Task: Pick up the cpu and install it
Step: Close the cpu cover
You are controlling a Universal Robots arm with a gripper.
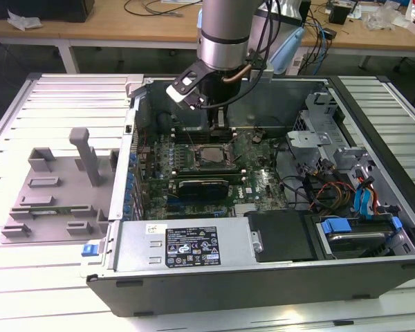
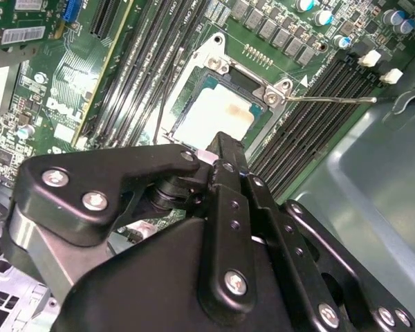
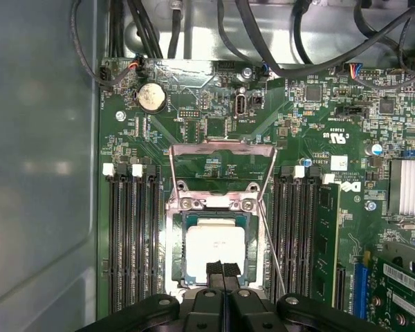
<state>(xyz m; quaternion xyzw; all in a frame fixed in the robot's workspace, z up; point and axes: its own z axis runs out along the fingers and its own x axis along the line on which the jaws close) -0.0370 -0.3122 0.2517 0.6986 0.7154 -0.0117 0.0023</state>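
cpu look: small flat square chip, cpu [image 3: 214,250], pale silvery-grey top, darker thin rim around it; in the second wrist view [image 2: 211,117] a faint brownish smudge shows on the top.
cpu place: lies flat inside the socket [image 3: 176,277] on the green motherboard [image 3: 194,111], in the middle of the open computer case [image 1: 263,277]; in the exterior view it is a grey square mid-board [image 1: 209,158].
socket state: metal hold-down frame [image 3: 221,146] tipped up, off the chip; thin wire lever [image 3: 271,249] angled out beside the socket.
around cpu: black memory slots [image 3: 131,235] on both sides of the socket, a green memory stick [image 3: 325,228] in one of them.
gripper state: gripper [image 3: 223,268] has its two black fingertips [image 3: 214,271] pressed together, no gap, nothing between them.
gripper vs cpu: in both wrist views the tips [image 2: 221,146] overlap one edge of the chip, most of the top uncovered; contact or just above, cannot tell.
exterior check: gripper [image 1: 218,124] hangs down from the arm [image 1: 225,34] into the case, over the board near the socket.
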